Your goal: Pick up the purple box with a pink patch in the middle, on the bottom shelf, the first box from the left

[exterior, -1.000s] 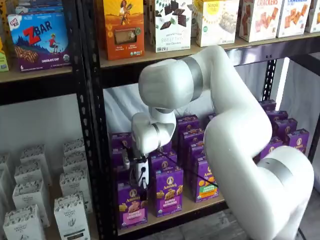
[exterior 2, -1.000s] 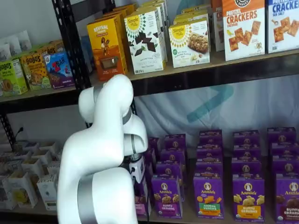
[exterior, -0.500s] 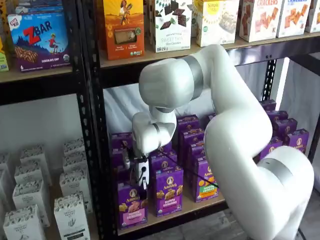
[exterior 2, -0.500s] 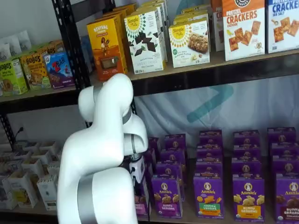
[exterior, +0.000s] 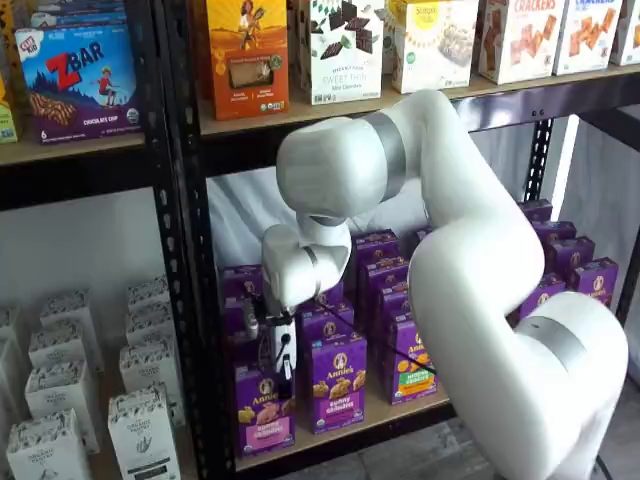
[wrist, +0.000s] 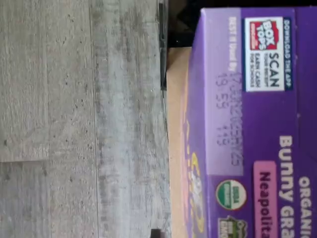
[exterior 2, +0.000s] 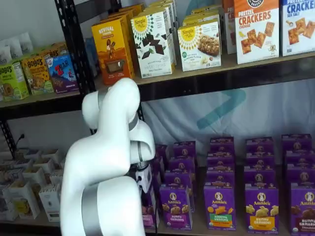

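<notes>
The purple box (exterior: 262,400) stands upright at the front left of the bottom shelf (exterior: 400,408), with the pink patch (exterior: 265,430) across its front. My gripper (exterior: 277,368) hangs straight down onto the box's top. Its black fingers show side-on, so I cannot tell whether they are closed on the box. In a shelf view the arm hides most of the box (exterior 2: 148,215), with the gripper (exterior 2: 146,193) above it. The right part of the wrist view is filled by the box's purple top (wrist: 247,124), close up, with the tan shelf edge (wrist: 176,124) beside it.
Other purple Annie's cartons (exterior: 338,383) stand right beside and behind the box in rows. A black post (exterior: 185,300) rises just left of it. White cartons (exterior: 140,430) fill the neighbouring bay. The upper shelf (exterior: 300,110) carries more boxes above the arm.
The gripper has stayed in place over the box. The box and the other cartons stand as before.
</notes>
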